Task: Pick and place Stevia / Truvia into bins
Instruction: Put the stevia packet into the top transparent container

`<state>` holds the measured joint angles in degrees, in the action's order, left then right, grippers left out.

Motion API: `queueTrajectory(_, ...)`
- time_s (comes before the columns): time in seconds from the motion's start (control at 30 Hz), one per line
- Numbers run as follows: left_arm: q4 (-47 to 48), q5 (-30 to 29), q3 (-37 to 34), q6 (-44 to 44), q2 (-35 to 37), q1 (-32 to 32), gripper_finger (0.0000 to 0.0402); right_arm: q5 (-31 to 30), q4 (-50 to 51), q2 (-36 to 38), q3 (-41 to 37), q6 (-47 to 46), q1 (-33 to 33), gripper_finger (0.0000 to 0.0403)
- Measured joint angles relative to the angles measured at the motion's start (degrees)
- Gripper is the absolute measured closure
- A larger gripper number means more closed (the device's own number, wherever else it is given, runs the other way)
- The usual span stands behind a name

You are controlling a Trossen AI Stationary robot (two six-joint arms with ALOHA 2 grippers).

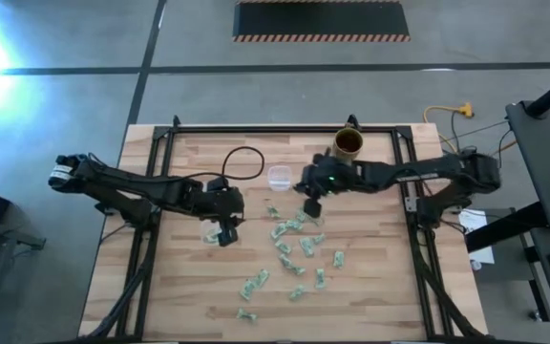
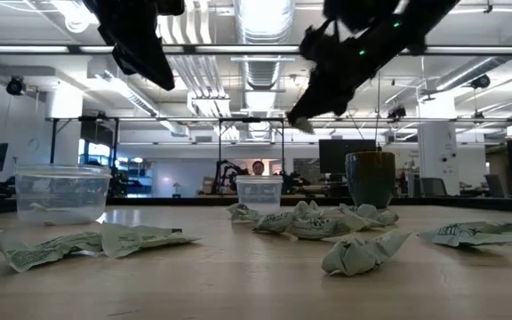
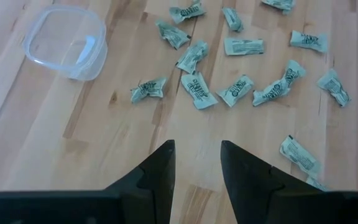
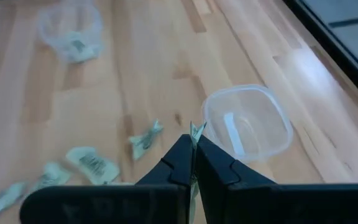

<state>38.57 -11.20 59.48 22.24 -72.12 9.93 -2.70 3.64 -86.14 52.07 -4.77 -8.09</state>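
Sachets [image 2: 358, 252] in the foreground, nearest the lens: lying crumpled and scattered over the middle of the pale wooden table [image 1: 370, 287], looking feather-light, thin and papery, soft enough to crease and fold under any squeeze, probably too flat to scoop and best pinched at a raised, crinkled edge or corner. Printing in pale green on white, catching the light with a slight sheen, likely a little slick on the smooth boards. Clenching one held sachet [image 4: 196, 130] between the tips of the right gripper [image 4: 192, 144], gripping it by one end with a corner poking out beyond the dark fingers, hanging above the table just beside the near cup [image 4: 253, 118]. Showing that cup as clear, thin-walled plastic with rounded corners, light and apparently easy to nudge, seemingly with nothing in it. Holding at least one sachet already in the far cup [image 4: 51, 22], equally see-through, well apart across the boards. Hovering with jaws released and grasping nothing, the left gripper [image 3: 197, 149], looking out over more loose packets. Standing untouched by the far edge, a brown glazed mug [image 1: 349, 143], opaque and heavier-looking.
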Motion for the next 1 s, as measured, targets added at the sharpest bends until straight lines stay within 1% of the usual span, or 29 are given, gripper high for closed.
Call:
queueTrajectory(0.2, 0.08, 0.0, -0.23, 1.07, 0.0, 0.45, 0.029, 0.68, 0.48, -9.33, 8.37, 0.97, -3.6, 0.0394)
queueTrajectory(0.3, 0.6, 0.0, -0.56, 1.54, 0.0, 0.99, 0.029, 3.45, 0.74, -12.67, 12.34, 1.71, -5.83, 0.0394)
queueTrajectory(0.47, 1.46, -0.02, -0.76, 3.37, 0.02, 1.78, 0.029, 6.36, 5.64, -17.74, 17.27, 2.6, -8.44, 0.0394)
queueTrajectory(0.57, 1.47, -0.04, -0.76, 4.09, 0.02, 2.14, 0.029, 8.91, 5.69, -19.88, 18.36, 2.87, -9.33, 0.0394)
queueTrajectory(0.7, 1.46, -0.09, -0.81, 4.46, 0.04, 2.59, 0.029, 9.2, 6.99, -21.81, 18.63, 2.85, -9.82, 0.0394)
queueTrajectory(0.83, 1.4, -0.11, -0.83, 4.46, 0.04, 2.89, 0.029, 9.05, 6.78, -21.97, 18.47, 2.04, -10.22, 0.0393)
queueTrajectory(0.9, 1.44, -0.11, -0.83, 4.46, 0.04, 2.89, 0.029, 8.96, 6.84, -21.96, 18.45, 2.43, -10.39, 0.0386)
queueTrajectory(1.0, 1.42, -0.15, -0.83, 4.45, 0.04, 2.89, 0.029, 9.05, 6.87, -21.84, 18.43, 2.83, -10.48, 0.0363)
